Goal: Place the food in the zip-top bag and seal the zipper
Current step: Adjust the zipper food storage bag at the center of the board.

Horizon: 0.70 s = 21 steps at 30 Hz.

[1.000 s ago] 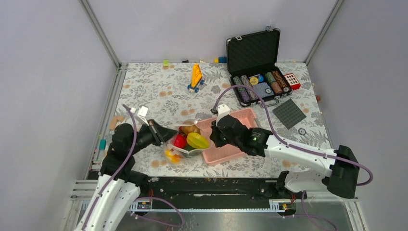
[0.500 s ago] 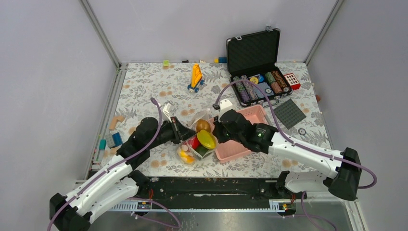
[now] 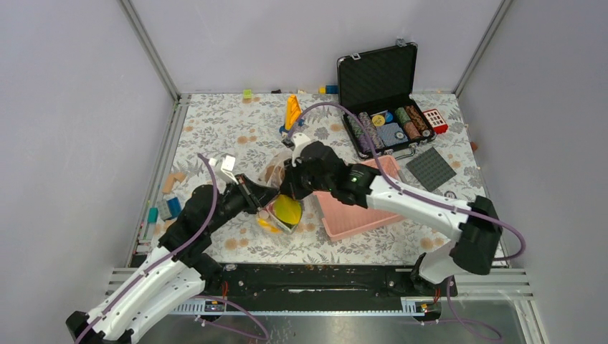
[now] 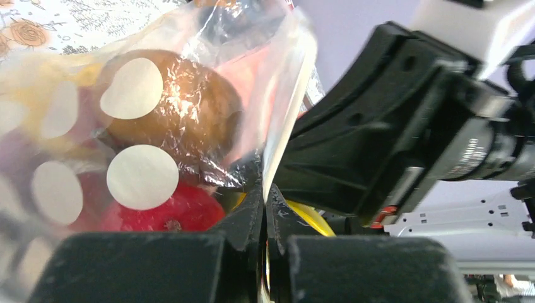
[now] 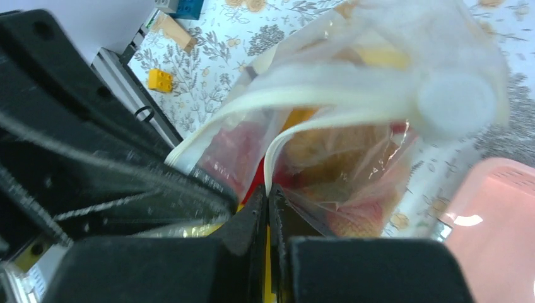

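The zip-top bag (image 3: 271, 216), clear with pale dots, hangs between my two grippers left of the pink basket. It holds the food: a yellow piece (image 3: 288, 208), a brown piece (image 4: 173, 104) and a red piece (image 4: 173, 211). My left gripper (image 3: 257, 198) is shut on the bag's edge (image 4: 277, 145); in the left wrist view (image 4: 265, 189) its jaws are pressed together on the film. My right gripper (image 3: 292, 189) faces it and is shut on the white zipper strip (image 5: 271, 161), as its own view (image 5: 267, 192) shows. The mouth gapes, with the two strips apart (image 5: 315, 95).
The pink basket (image 3: 358, 215) lies just right of the bag, under my right arm. An open black case (image 3: 387, 129) of poker chips stands at the back right. A grey plate (image 3: 430, 168), an orange toy (image 3: 292, 111) and loose blocks (image 3: 168, 208) lie around.
Both grippers have shifted left with the bag. My right arm swung left but is still over the basket, and the bag has turned so the yellow piece faces up.
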### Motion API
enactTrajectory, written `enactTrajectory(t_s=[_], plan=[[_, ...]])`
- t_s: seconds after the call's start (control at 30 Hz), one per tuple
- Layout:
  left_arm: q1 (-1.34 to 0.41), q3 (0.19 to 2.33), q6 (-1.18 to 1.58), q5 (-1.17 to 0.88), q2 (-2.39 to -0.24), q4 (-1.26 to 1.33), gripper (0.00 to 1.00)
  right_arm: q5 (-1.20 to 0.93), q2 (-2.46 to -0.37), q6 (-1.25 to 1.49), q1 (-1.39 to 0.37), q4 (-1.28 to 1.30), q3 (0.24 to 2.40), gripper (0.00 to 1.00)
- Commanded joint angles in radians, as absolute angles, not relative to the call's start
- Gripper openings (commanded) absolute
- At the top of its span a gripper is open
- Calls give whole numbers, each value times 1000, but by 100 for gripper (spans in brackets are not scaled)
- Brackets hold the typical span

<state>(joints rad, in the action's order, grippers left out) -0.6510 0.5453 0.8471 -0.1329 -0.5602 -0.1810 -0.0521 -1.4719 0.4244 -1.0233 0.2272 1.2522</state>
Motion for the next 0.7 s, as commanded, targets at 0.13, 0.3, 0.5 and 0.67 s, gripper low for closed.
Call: enactTrajectory(t_s=[0.13, 0.3, 0.5, 0.67], plan=[[-660, 536, 906, -12, -462, -193, 0, -111, -1577, 418, -1032, 181, 1404, 0], [-661, 549, 903, 81, -427, -288, 2, 20, -1547, 370, -1032, 315, 1430, 0], [-660, 550, 903, 74, -476, -289, 4, 45, -1543, 389, -1032, 368, 1427, 0], [-661, 558, 889, 22, -528, -247, 3, 91, -1537, 403, -1033, 464, 1461, 0]])
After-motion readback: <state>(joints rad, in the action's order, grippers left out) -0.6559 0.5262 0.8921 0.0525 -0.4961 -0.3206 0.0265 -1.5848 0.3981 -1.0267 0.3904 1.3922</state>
